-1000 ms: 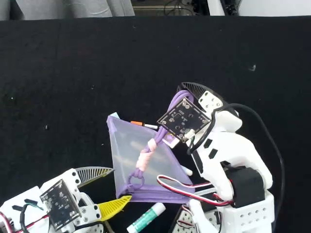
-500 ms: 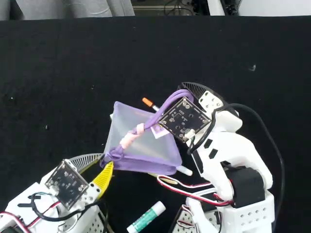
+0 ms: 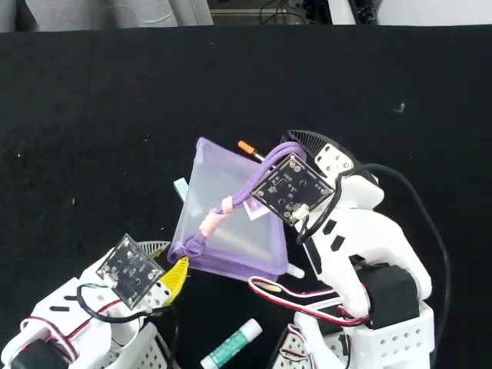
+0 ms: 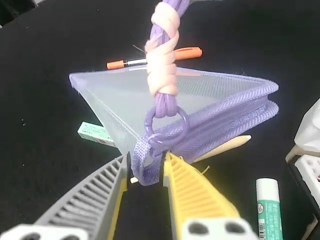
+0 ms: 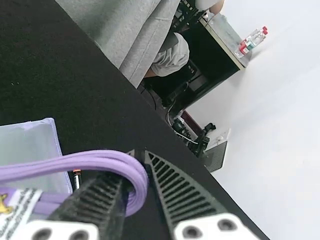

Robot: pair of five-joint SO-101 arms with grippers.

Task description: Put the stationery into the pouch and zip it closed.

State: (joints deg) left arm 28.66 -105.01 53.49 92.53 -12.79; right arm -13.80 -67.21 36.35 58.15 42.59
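The purple mesh pouch (image 3: 231, 219) hangs tilted between both arms. My left gripper (image 4: 145, 162) is part open around the pouch's lower corner tab, just under the strap ring (image 4: 167, 125); in the high view this gripper (image 3: 178, 265) is at the pouch's near left corner. My right gripper (image 5: 135, 175) is shut on the purple strap (image 5: 75, 165), and it (image 3: 296, 150) stands at the pouch's far right. An orange pen (image 3: 247, 147) lies behind the pouch. A green eraser (image 3: 181, 187) and a cream stick (image 4: 225, 147) peek from under it. A glue stick (image 3: 231, 346) lies near the front.
The black table (image 3: 115, 100) stretches open to the far side and the left. The right arm's white base (image 3: 377, 307) and its cables (image 3: 292, 292) crowd the near right, close to the glue stick.
My left gripper has moved in and partly closed around the pouch's near corner. The pouch has swung up and away from the front edge, leaving less of the orange pen in view. The right gripper stayed put.
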